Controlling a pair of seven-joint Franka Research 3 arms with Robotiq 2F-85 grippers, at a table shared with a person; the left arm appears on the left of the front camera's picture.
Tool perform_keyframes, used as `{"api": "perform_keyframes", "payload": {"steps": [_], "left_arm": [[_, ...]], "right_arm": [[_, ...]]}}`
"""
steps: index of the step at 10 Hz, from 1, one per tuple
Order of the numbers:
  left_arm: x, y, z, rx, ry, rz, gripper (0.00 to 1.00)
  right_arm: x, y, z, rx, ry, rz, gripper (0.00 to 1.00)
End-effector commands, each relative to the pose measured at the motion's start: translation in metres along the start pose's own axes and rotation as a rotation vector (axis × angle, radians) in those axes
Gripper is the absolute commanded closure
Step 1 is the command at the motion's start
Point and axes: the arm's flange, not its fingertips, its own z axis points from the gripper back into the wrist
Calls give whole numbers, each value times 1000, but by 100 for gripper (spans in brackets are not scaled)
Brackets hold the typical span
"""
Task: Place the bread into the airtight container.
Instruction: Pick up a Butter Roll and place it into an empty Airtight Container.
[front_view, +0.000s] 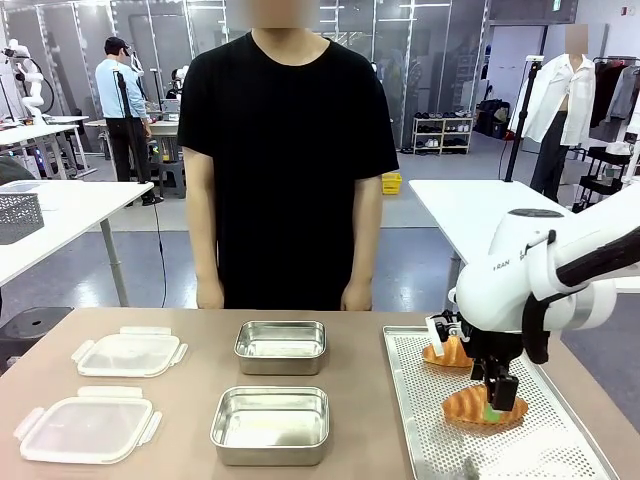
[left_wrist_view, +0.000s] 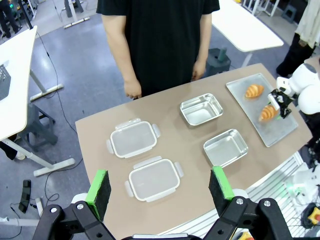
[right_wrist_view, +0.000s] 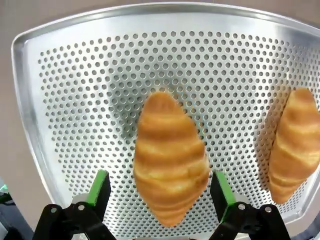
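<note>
My right claw (right_wrist_view: 160, 189) stands open with one green pad on either side of a croissant (right_wrist_view: 171, 155). A gap shows between each pad and the crust, so I grip nothing. The bread lies right between my fingers on a perforated metal tray (right_wrist_view: 65, 100), and a second croissant (right_wrist_view: 294, 142) lies just off to one side of the claw.

The front view shows what my wrist camera cannot. Two open steel containers, one near (front_view: 270, 424) and one far (front_view: 280, 346), sit well off to this claw's left. Two clear lids (front_view: 128, 353) lie beyond them.

My left claw (left_wrist_view: 159, 190) hangs open high above the table, nothing between its pads, looking down on the whole layout.

The table (front_view: 370, 400) is brown and matte. A person (front_view: 288, 160) in a black shirt stands at its far side, arms hanging. Behind are a grey floor and white tables.
</note>
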Motion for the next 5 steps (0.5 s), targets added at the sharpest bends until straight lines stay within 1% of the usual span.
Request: {"api": "perform_keyframes", "payload": {"steps": [1, 4, 5], "left_arm": [[1, 0, 0, -1, -1, -1, 0], [1, 0, 0, -1, -1, -1, 0], [1, 0, 0, -1, -1, -1, 0]], "right_arm": [[0, -10, -13, 6, -3, 19, 0], [-1, -19, -26, 61, -15, 0, 0], [-2, -18, -27, 60, -12, 5, 4]]}}
